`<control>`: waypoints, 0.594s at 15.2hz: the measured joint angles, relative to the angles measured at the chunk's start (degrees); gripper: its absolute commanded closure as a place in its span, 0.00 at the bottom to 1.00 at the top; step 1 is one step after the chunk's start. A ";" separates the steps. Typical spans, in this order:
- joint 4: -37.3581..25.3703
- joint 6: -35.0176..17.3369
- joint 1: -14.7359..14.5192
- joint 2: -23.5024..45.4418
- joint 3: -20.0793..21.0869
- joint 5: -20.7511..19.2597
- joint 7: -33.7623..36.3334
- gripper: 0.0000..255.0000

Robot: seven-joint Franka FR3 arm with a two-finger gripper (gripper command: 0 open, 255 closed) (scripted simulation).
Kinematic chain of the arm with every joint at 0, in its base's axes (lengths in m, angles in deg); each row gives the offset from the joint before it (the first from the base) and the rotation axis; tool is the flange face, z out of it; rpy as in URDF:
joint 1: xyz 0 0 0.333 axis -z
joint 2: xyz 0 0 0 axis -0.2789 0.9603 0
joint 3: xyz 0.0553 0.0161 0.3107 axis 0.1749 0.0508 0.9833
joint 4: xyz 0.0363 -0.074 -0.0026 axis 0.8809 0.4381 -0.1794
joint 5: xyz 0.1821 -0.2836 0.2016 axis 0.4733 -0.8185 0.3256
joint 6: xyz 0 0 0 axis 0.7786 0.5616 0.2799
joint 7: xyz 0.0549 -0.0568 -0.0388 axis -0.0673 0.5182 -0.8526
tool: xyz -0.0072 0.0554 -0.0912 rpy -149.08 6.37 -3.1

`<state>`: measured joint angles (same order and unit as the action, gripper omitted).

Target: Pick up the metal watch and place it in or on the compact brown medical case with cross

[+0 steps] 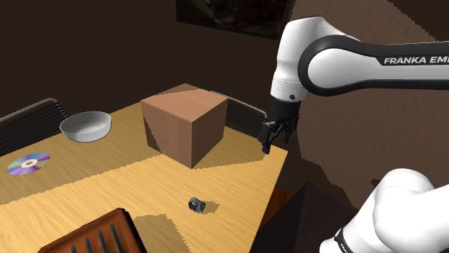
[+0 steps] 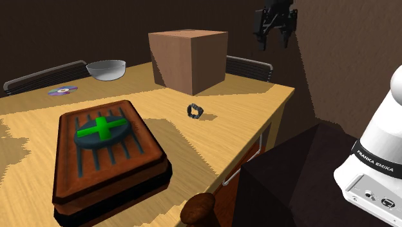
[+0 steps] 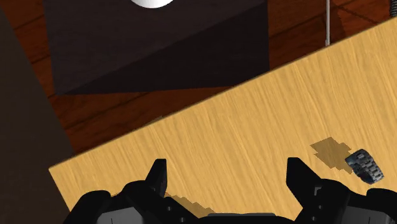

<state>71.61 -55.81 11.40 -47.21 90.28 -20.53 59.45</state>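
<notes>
The small dark metal watch point(image 1: 197, 205) point(image 2: 195, 111) point(image 3: 364, 164) lies curled on the wooden table point(image 1: 144, 187), near its edge on the stand's side. The brown medical case point(image 2: 103, 151) point(image 1: 97, 236) with a green cross on its dark lid rests flat on the table, at the near end in the second exterior view. My black gripper point(image 1: 274, 134) point(image 2: 273, 27) point(image 3: 224, 175) hangs high above the table's far corner, well away from the watch. Its fingers stand apart with nothing between them. In the wrist view the watch lies off beside the right finger.
A big brown cardboard box point(image 1: 185, 122) point(image 2: 188, 60) stands at the table's far end. A white bowl point(image 1: 86, 126) point(image 2: 106, 69) and a shiny disc point(image 1: 29, 164) point(image 2: 62, 90) lie off to its left in the exterior views. Dark chairs point(image 2: 248, 67) stand around the table. A round wooden knob point(image 2: 198, 209) rises by the near edge.
</notes>
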 measured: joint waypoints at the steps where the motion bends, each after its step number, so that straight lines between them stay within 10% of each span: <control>1: 0.01 -1.60 -0.47 1.31 1.26 0.32 0.85 0.00; 9: -3.25 -12.74 -2.94 13.66 10.95 -0.11 8.34 0.00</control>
<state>68.36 -68.55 8.46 -33.55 101.23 -20.64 67.80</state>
